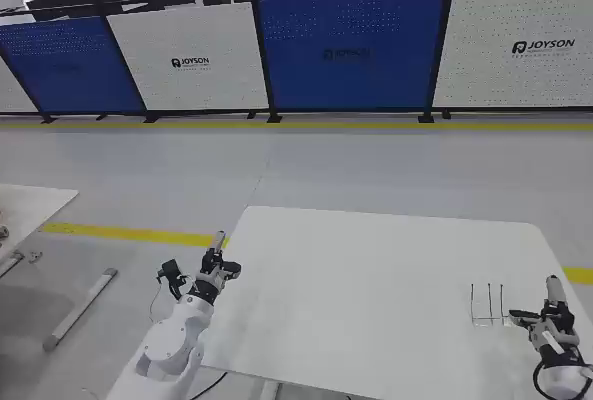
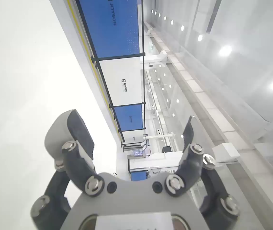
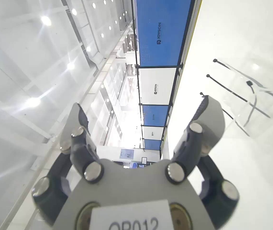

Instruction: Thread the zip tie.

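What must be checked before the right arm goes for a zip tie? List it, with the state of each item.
1. Right gripper fingers open, nothing held: ok.
2. Left gripper fingers open, nothing held: ok.
3. Zip ties located: three lie side by side, close to the right gripper: ok.
4. Tie heads apart from one another: ok.
5. Tie tails free of each other: cannot tell.
6. Left gripper near the ties for threading: not ok, it is at the edge of the table opposite them.
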Available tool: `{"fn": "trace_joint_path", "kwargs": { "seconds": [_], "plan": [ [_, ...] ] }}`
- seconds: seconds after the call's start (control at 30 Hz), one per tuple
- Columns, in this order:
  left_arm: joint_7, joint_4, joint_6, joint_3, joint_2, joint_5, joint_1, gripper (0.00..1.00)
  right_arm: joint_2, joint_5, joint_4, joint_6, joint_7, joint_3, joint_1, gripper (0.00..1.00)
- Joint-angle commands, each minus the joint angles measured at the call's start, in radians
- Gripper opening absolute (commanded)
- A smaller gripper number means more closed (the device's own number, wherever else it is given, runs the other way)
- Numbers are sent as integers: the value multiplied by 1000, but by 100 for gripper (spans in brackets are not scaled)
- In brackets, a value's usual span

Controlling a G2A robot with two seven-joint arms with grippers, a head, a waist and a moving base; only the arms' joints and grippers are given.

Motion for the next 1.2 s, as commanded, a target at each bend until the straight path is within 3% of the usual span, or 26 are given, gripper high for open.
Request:
{"fn": "trace_joint_path", "kwargs": {
  "seconds": [0.0, 0.03, 0.07, 0.1, 0.13, 0.17, 0.2, 0.23, 0.43, 0.6, 0.67, 1.1, 1.13, 1.17],
  "plan": [
    [0, 0, 0, 0, 0, 0, 0, 78, 0, 0, 0, 0, 0, 0, 0, 100],
    [0, 0, 0, 0, 0, 0, 0, 78, 0, 0, 0, 0, 0, 0, 0, 78],
    [0, 0, 0, 0, 0, 0, 0, 78, 0, 0, 0, 0, 0, 0, 0, 100],
    [0, 0, 0, 0, 0, 0, 0, 100, 0, 0, 0, 0, 0, 0, 0, 78],
    [0, 0, 0, 0, 0, 0, 0, 78, 0, 0, 0, 0, 0, 0, 0, 100],
    [0, 0, 0, 0, 0, 0, 0, 78, 0, 0, 0, 0, 0, 0, 0, 78],
    [0, 0, 0, 0, 0, 0, 0, 78, 0, 0, 0, 0, 0, 0, 0, 100],
    [0, 0, 0, 0, 0, 0, 0, 100, 1, -2, -4, -2, 9, 1, 2, 100],
    [0, 0, 0, 0, 0, 0, 0, 100, 18, -22, 0, -2, 250, 90, 5, 100],
    [0, 0, 0, 0, 0, 0, 0, 100, 49, -72, 26, 48, 590, 185, 40, 100],
    [0, 0, 0, 0, 0, 0, 0, 100, 60, -123, 47, 59, 666, 213, 65, 100],
    [0, 0, 0, 0, 0, 0, 0, 100, 61, -131, 50, 60, 671, 216, 69, 100],
    [0, 0, 0, 0, 0, 0, 0, 100, 62, -130, 50, 65, 692, 211, 71, 100],
    [0, 0, 0, 0, 0, 0, 0, 100, 67, -103, 59, 82, 779, 212, 90, 100]
  ]
}}
